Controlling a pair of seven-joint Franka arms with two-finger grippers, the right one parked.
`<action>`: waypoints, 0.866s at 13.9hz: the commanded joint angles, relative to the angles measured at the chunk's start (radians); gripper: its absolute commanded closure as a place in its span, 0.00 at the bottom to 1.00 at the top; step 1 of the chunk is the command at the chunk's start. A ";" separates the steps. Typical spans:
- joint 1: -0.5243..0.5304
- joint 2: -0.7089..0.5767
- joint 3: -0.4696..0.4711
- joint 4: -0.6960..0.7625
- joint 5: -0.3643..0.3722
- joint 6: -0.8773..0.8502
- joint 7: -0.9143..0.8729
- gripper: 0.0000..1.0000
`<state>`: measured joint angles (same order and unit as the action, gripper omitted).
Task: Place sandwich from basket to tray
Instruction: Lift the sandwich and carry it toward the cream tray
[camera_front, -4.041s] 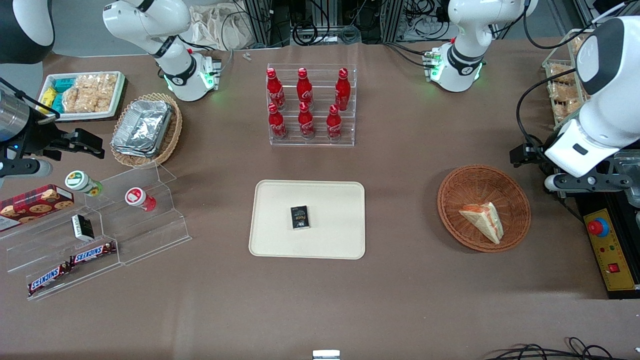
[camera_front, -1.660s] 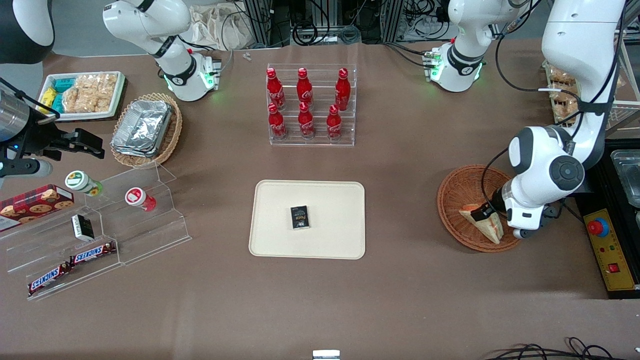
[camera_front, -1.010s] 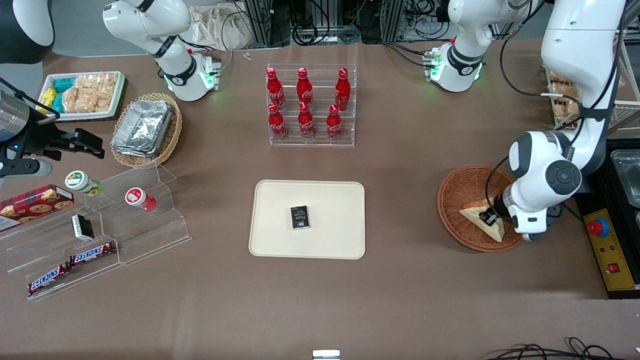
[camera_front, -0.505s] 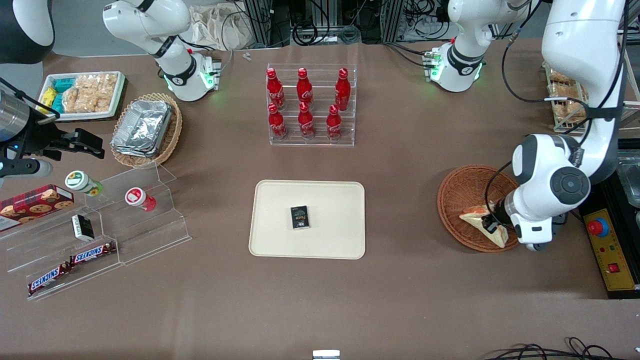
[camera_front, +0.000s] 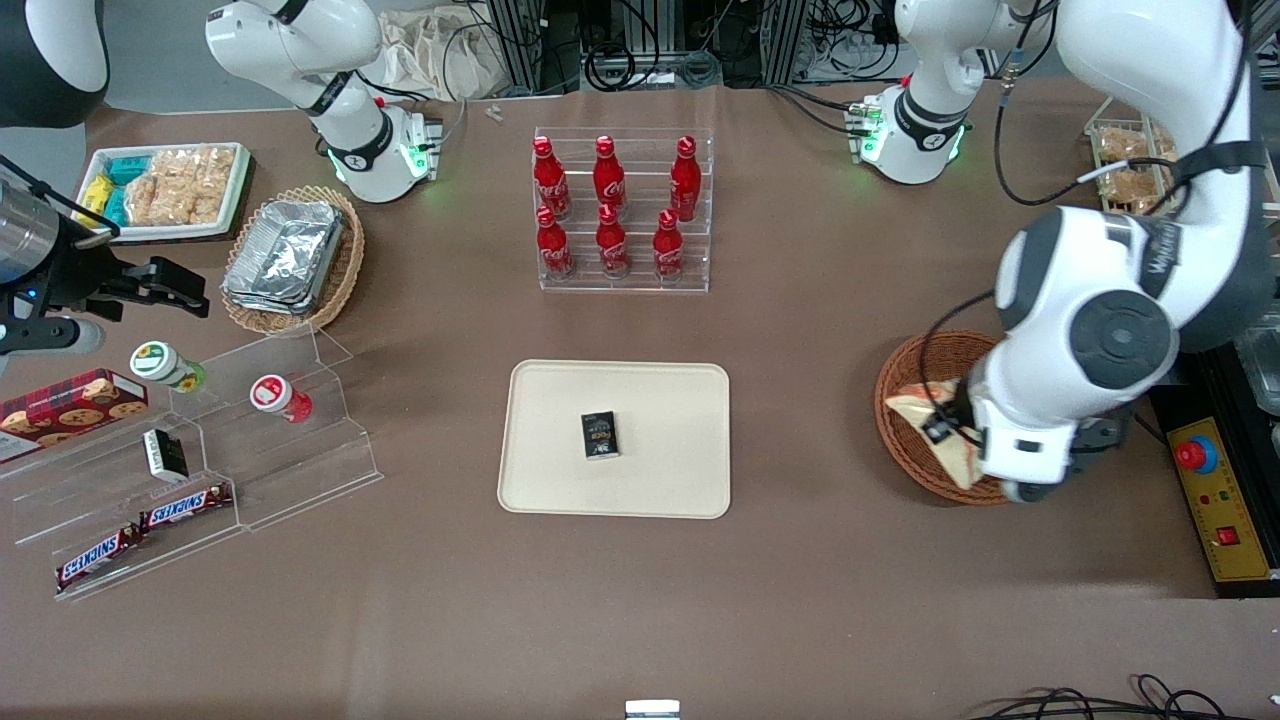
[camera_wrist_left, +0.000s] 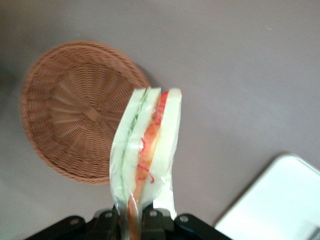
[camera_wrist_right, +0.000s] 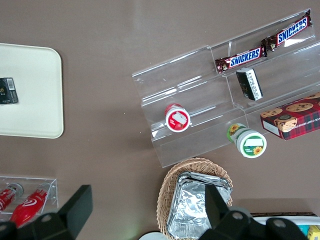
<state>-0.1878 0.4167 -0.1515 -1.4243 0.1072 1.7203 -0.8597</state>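
- Gripper (camera_wrist_left: 131, 220) clamped on one corner of the sandwich (camera_wrist_left: 145, 150), wedge hanging clear above the empty basket (camera_wrist_left: 75, 110), lifted out for carrying.
- Pinched across the bread faces, probably so the orange-red and green filling stays sandwiched.
- Tray (camera_front: 560, 480) well apart, toward the parked arm's end; small dark packet (camera_front: 600, 435) near its middle, so bare tray beside it suits a landing.
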 joint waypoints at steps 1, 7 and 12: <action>-0.091 0.153 -0.031 0.160 -0.024 -0.045 0.047 1.00; -0.245 0.399 -0.048 0.288 -0.020 0.097 0.182 1.00; -0.303 0.529 -0.042 0.363 -0.017 0.183 0.180 0.94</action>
<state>-0.4659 0.8830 -0.2072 -1.1665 0.0937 1.9212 -0.6970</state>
